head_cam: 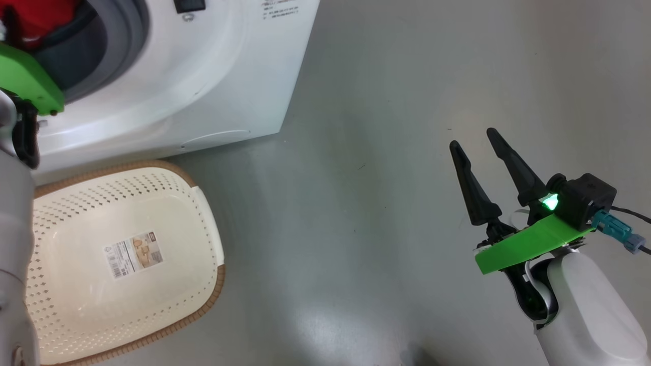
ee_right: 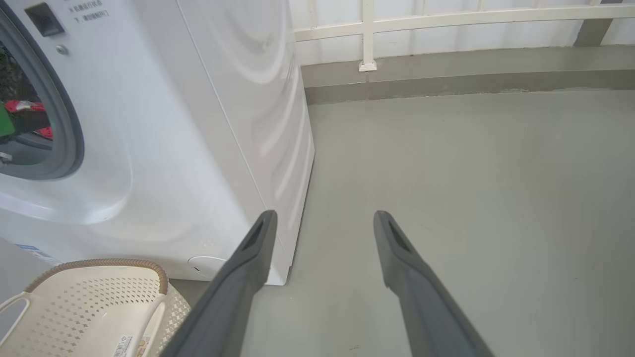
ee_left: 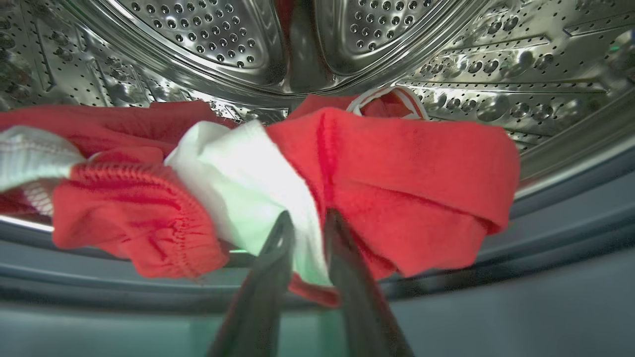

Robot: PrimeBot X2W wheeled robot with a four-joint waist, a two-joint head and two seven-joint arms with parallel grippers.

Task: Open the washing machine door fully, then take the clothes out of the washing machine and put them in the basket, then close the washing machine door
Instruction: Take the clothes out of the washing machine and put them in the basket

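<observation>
Pulling from so shallow a bite risked the fold sliding free, since the left gripper [ee_left: 308, 220] had only an edge of the clothes [ee_left: 412, 168] between its tips. The bundle also looked tangled, so a lift might drag several red and white pieces over the grey gasket [ee_left: 570, 218] and spill some on the floor [head_cam: 381, 203] short of the basket [head_cam: 203, 223]. Its two fingers stood close together with a white fold between them, but whether they already pinched it could not be told. The clothes lay heaped at the mouth of the steel drum [ee_left: 208, 29] of the washing machine [head_cam: 203, 76], draped just above and around those fingertips. The right gripper [head_cam: 472, 138] hung with fingers apart and nothing between them, well away from the machine. The basket sat just before the washer's front.
</observation>
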